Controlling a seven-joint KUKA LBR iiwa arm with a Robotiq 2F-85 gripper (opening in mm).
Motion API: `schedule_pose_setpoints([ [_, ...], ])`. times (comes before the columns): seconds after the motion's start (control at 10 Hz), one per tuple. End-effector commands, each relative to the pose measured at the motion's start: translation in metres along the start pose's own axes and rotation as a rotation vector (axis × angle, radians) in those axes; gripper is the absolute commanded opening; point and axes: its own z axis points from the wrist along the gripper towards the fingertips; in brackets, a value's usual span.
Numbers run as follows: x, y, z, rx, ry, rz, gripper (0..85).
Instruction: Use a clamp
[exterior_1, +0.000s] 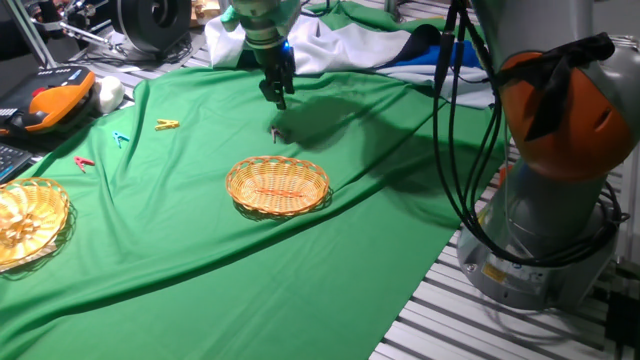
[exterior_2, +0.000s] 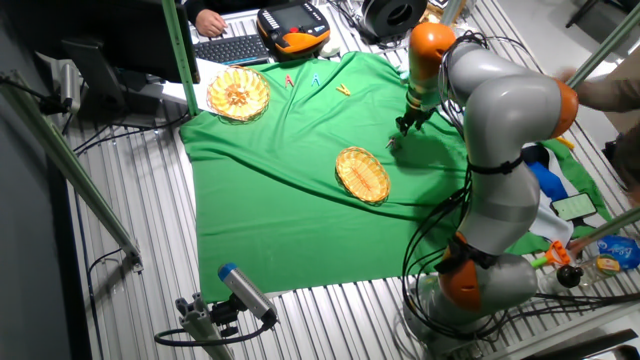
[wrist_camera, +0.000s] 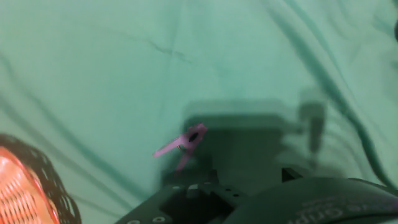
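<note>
- Gripper (exterior_1: 279, 98): hangs above the green cloth (exterior_1: 200, 260), pointing down, just above the clamp (exterior_1: 276, 133) and holding nothing. Its dark fingers are parted, about half open; the hand view shows only the dark underside of the tool.
- Clamp: a tiny dark clip lying on the cloth, clear of the fingertips, just beyond the far rim of the empty wicker basket (exterior_1: 279, 186) and apart from it. In the hand view it appears blurred and pinkish (wrist_camera: 185, 144), with its two legs spread toward the lower left, beside the gripper's shadow.
- Empty wicker basket: shallow and oval, near the middle of the cloth; its edge shows at the lower left of the hand view (wrist_camera: 25, 193).
- Second basket (exterior_1: 25, 225): at the cloth's left edge, holding pale pieces.
- Other clothespins: a yellow one (exterior_1: 167, 125), a blue one (exterior_1: 121, 139) and a red one (exterior_1: 85, 163) lie in a loose row on the cloth, well apart from the clamp.
- Orange-and-black pendant (exterior_1: 50, 100): off the cloth, at the table's left end.
</note>
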Motion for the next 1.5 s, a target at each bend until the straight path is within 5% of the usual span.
schedule_pose_setpoints([
  [0.0, 0.0001, 0.0001, 0.0004, -0.074, 0.042, 0.745, 51.0],
  [0.2, 0.0031, 0.0017, 0.0012, -0.068, 0.017, 0.838, 51.0],
  [0.5, 0.0041, 0.0018, -0.0022, -0.114, 0.058, 0.915, 51.0],
  [0.6, 0.0043, 0.0018, -0.0030, -0.124, 0.065, 0.914, 34.0],
  [0.7, 0.0043, 0.0018, -0.0032, -0.162, 0.079, 0.928, 0.0],
  [0.8, 0.0043, 0.0018, -0.0032, -0.195, 0.087, 0.955, 0.0],
  [1.4, 0.0043, 0.0018, -0.0032, -0.214, 0.049, 1.091, 0.0],
])
